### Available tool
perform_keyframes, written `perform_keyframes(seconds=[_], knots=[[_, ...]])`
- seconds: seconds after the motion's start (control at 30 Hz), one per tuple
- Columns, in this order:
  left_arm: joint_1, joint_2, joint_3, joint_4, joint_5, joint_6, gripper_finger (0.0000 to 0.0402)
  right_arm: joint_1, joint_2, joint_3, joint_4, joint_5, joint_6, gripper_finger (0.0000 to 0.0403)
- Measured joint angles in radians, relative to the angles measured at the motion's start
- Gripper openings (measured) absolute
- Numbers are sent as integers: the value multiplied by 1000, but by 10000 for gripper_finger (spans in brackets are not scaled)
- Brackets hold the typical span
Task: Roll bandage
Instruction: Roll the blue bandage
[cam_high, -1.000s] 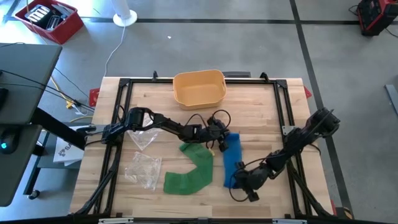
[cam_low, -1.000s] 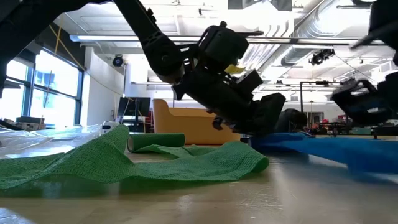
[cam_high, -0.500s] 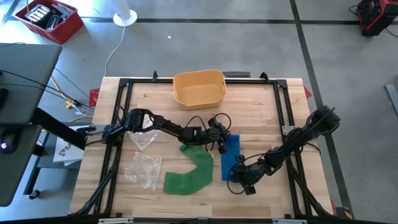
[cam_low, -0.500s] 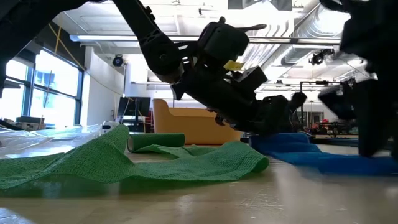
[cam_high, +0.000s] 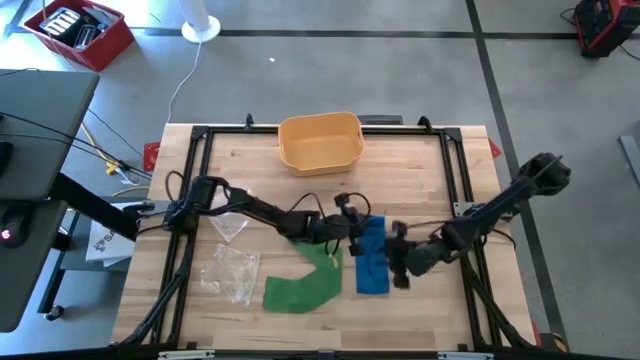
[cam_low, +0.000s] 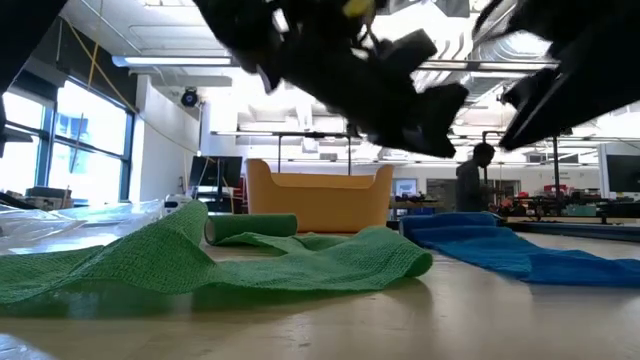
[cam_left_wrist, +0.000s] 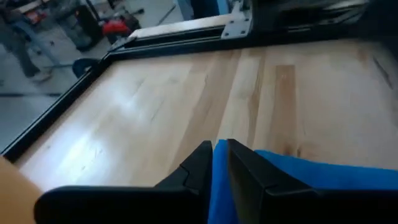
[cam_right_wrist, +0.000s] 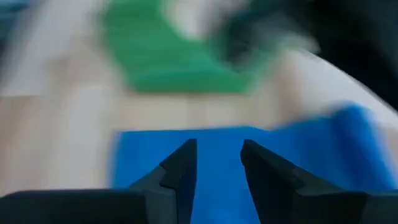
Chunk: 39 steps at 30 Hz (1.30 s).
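Note:
A blue bandage (cam_high: 374, 262) lies flat as a strip on the wooden table, right of a loose green bandage (cam_high: 305, 285) whose far end is rolled (cam_low: 250, 228). My left gripper (cam_high: 355, 235) hovers at the blue strip's left edge and is shut to a thin slit (cam_left_wrist: 219, 155), through which blue shows. In the low view it is raised and no cloth hangs from it. My right gripper (cam_high: 392, 255) stands open just right of the strip and above it. In the right wrist view, the blue bandage (cam_right_wrist: 211, 143) lies beyond its parted fingers.
A yellow basket (cam_high: 320, 142) stands at the table's far middle. Two clear plastic wrappers (cam_high: 232, 270) (cam_high: 228, 222) lie at the left. A black frame (cam_high: 460, 170) runs round the tabletop. Bare wood shows at the near right.
My right gripper has opened and let go of the blue bandage's near end, then risen and drawn back toward the far edge. The strip's near part has sunk flat onto the table. My left gripper has lifted off the bandage's far part and rolled a little.

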Motion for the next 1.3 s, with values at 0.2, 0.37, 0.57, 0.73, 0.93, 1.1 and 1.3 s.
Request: perform_keyframes(seconds=[0.2, 0.37, 0.57, 0.73, 0.93, 1.1, 1.3], knots=[[-17, -70, 2, -261, 238, -151, 44, -177, -1, -32, -58, 54, 6, 97], [-16, -9, 2, -203, 603, -240, 44, -358, 1, -111, 177, -67, -130, 51], [-16, 82, 15, -116, 892, -352, 44, -492, 6, -172, 324, -171, -202, 5], [-23, 104, 18, -142, 966, -452, 44, -510, 77, -176, 327, -270, -204, 4], [-62, 116, 21, -146, 948, -496, 44, -456, 180, -171, 373, -355, -195, 2], [-148, 98, 17, -67, 841, -506, 44, -379, 167, -179, 352, -375, -195, 0], [-200, 101, 17, -57, 630, -507, 44, -315, 110, -176, 393, -306, -151, 0]])
